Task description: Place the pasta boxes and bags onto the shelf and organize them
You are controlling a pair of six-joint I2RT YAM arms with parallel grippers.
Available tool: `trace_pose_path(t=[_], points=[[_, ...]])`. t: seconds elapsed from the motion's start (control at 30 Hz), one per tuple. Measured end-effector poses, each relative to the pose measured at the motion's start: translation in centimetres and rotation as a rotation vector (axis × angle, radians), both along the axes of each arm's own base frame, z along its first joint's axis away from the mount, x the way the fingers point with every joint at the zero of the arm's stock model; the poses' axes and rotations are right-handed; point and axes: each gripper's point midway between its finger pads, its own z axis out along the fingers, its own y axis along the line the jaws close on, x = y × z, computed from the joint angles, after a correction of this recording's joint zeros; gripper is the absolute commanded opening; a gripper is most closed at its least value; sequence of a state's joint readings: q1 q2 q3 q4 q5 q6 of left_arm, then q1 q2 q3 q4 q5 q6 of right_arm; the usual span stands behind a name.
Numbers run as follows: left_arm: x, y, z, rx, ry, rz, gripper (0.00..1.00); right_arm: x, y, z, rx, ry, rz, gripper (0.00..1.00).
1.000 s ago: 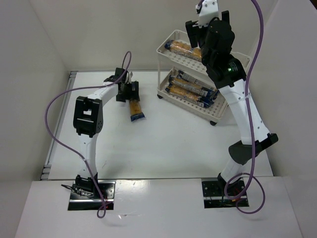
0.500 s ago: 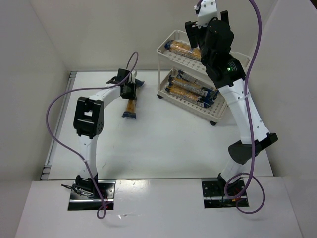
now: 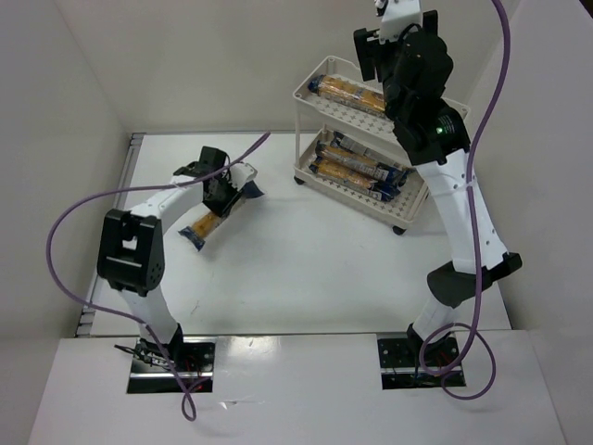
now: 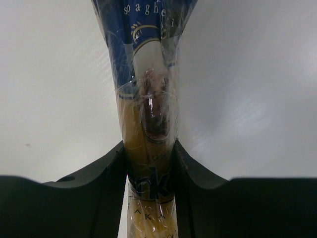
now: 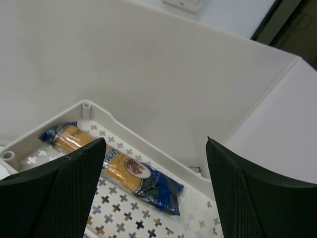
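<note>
My left gripper [image 3: 221,196] is shut on a long pasta packet [image 3: 201,226] with blue ends and an orange middle, held tilted over the table's left half. In the left wrist view the packet [image 4: 148,99] runs up between the two fingers, which press on both its sides. The cream two-tier shelf [image 3: 308,95] stands at the back right. One packet [image 3: 346,91] lies on its top tray, and several more [image 3: 357,168] lie on the lower tray. High over the top tray, my right gripper [image 3: 374,54] is open and empty, pointing about level, with that packet [image 5: 119,171] low in its view.
White walls close the table in on the left, the back and the right. The left arm's purple cable [image 3: 88,209] loops over the table's left side. The top tray's raised rim and corner post [image 5: 87,108] sit well below the right fingers.
My left gripper has shut on the packet that lay on the table and swung it left and nearer, turning it. The left elbow moved left. The right gripper rose slightly.
</note>
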State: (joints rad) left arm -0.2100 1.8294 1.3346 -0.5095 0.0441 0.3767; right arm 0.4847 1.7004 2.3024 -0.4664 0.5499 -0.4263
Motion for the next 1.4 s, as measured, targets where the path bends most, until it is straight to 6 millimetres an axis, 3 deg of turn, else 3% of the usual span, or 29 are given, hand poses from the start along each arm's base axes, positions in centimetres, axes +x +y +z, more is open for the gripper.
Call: trace_pose_path(t=[0.2, 0.33, 0.47, 0.6, 0.7, 0.83, 1.03, 1.23, 1.33, 1.4], points=[[-3.2, -1.2, 3.8, 0.061, -0.099, -0.196, 0.00, -1.2, -0.3, 2.0, 0.035, -0.047, 0.019, 0.86], [-6.4, -5.2, 5.2, 0.080, -0.133, -0.371, 0.00, -2.0, -0.7, 1.9, 0.032, -0.044, 0.018, 0.86], [-8.7, -9.4, 7.9, 0.104, -0.222, -0.565, 0.00, -2.4, -1.0, 1.5, 0.024, -0.032, 0.014, 0.86], [-10.4, -11.5, 13.2, 0.166, -0.418, -0.729, 0.00, -3.1, -1.5, 1.2, 0.015, -0.026, 0.006, 0.86], [-10.9, -12.6, 19.0, 0.229, -0.626, -0.822, 0.00, -3.8, -2.1, 1.4, 0.007, -0.030, -0.005, 0.86], [-8.8, -14.6, 27.9, 0.315, -0.958, -0.871, 0.00, -5.0, -3.1, 2.4, 0.013, -0.054, -0.027, 0.86], [-2.2, -20.0, 39.2, 0.416, -1.324, -0.848, 0.00, -6.9, -4.9, 4.8, 0.042, -0.125, -0.079, 0.86], [4.2, -28.0, 43.8, 0.420, -1.496, -0.899, 0.00, -9.0, -8.2, 6.0, 0.076, -0.164, -0.147, 0.86], [6.4, -31.2, 44.5, 0.396, -1.569, -0.911, 0.00, -10.5, -9.9, 6.2, 0.088, -0.180, -0.180, 0.86], [7.1, -32.4, 43.6, 0.393, -1.572, -0.943, 0.00, -11.5, -10.6, 6.5, 0.097, -0.194, -0.189, 0.86]])
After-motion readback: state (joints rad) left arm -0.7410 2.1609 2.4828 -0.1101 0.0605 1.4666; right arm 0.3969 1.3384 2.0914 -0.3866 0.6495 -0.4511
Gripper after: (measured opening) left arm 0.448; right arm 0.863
